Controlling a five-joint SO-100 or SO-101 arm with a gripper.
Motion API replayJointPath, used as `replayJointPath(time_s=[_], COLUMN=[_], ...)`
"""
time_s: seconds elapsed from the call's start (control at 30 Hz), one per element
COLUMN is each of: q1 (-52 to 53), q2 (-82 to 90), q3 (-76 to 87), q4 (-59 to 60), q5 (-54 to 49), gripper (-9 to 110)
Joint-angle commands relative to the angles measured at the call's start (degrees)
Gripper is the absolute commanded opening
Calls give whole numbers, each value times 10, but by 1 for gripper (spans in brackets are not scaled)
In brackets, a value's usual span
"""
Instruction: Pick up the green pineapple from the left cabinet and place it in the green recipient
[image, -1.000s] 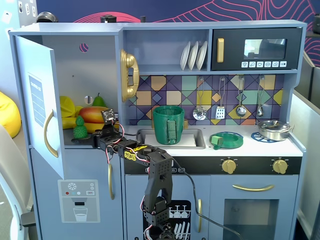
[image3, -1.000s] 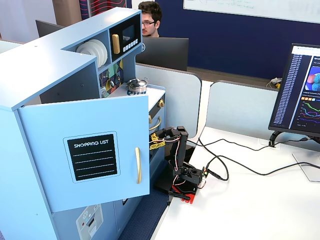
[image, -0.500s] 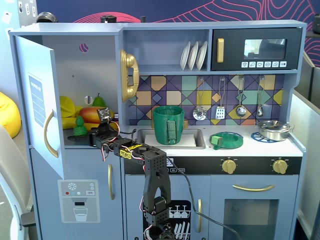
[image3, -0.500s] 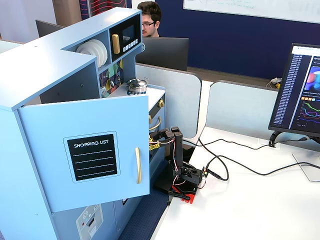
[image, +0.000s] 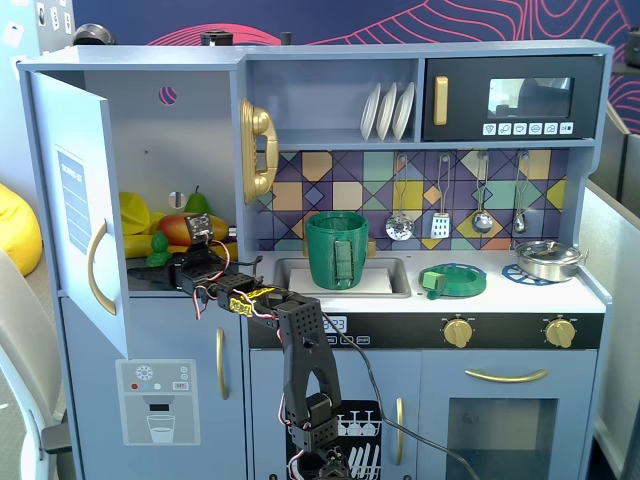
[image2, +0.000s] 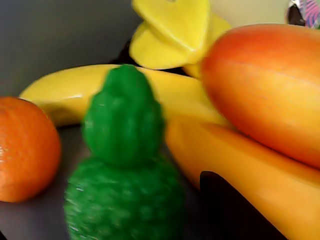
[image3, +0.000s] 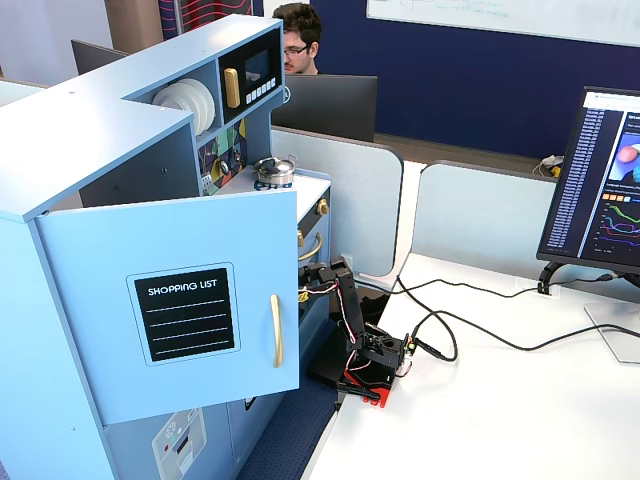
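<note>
The green pineapple (image: 158, 249) stands upright on the shelf of the left cabinet (image: 190, 130), whose door (image: 75, 210) is swung open. My gripper (image: 178, 268) reaches into the cabinet just right of the pineapple. In the wrist view the pineapple (image2: 125, 170) fills the lower middle, close and blurred. One dark finger (image2: 235, 210) stands to its right with a small gap, so the jaws are open around it. The green recipient (image: 337, 250) stands in the sink, right of the cabinet. In the other fixed view the open door (image3: 180, 300) hides the gripper.
An orange (image2: 25, 150) sits left of the pineapple, a banana (image2: 65, 95) behind it and a mango (image2: 265, 85) to its right. A green pear (image: 197, 200) stands at the back. A flat green dish (image: 455, 280) and a pan (image: 548, 258) lie on the counter.
</note>
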Motion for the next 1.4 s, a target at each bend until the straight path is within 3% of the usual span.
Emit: replayJointPath(time_s=[0.0, 0.07, 0.3, 0.47, 0.67, 0.8, 1.07, 1.37], q1=[-10, -12, -22, -27, -34, -18, -11, 145], q2=[3, 3, 7, 43, 195, 361, 673, 773], q3=[-54, -54, -48, -19, 111, 244, 386, 286], q4=[9, 9, 3, 1, 7, 52, 197, 362], q5=[13, 18, 10, 15, -148, -171, -151, -87], gripper=[45, 40, 0, 0, 0, 0, 0, 0])
